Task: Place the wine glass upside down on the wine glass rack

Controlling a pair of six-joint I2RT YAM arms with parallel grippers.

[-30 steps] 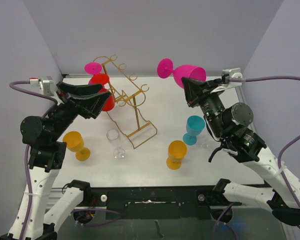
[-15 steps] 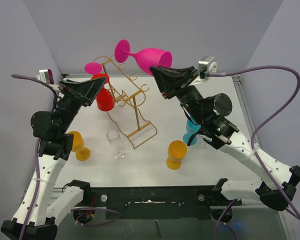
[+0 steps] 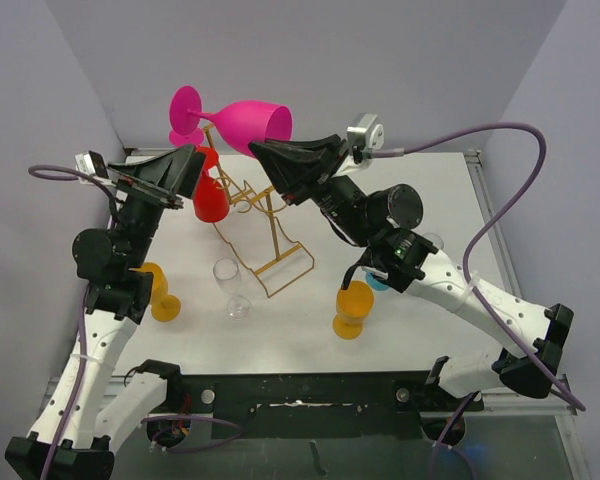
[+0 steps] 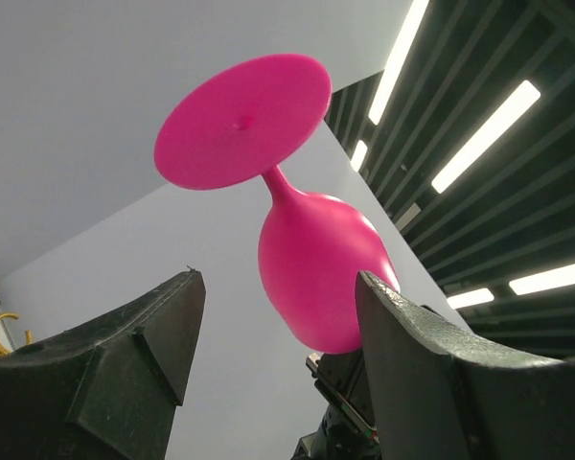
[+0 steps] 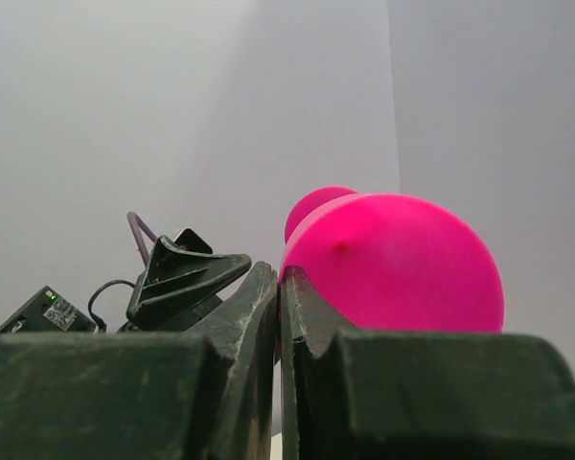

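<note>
Leftward we carry the wine glass [image 3: 245, 120], right tool [image 3: 259, 148] pinching its rim, left tool [image 3: 186, 167] spread; next, probably, invert onto the rack [image 3: 271, 216].

Wine glass [image 3: 248, 120] sideways above the wine glass rack [image 3: 275, 228] (foot leftward), between left gripper [image 3: 188, 165] and right gripper [image 3: 258, 150].

Soft, even light fills every view. Right of the glossy magenta plastic wine glass [image 4: 316, 278], white ceiling strip lamps [image 4: 484, 129] glare brightly. On the white tabletop [image 3: 450, 190] below it, shadows are faint.
</note>
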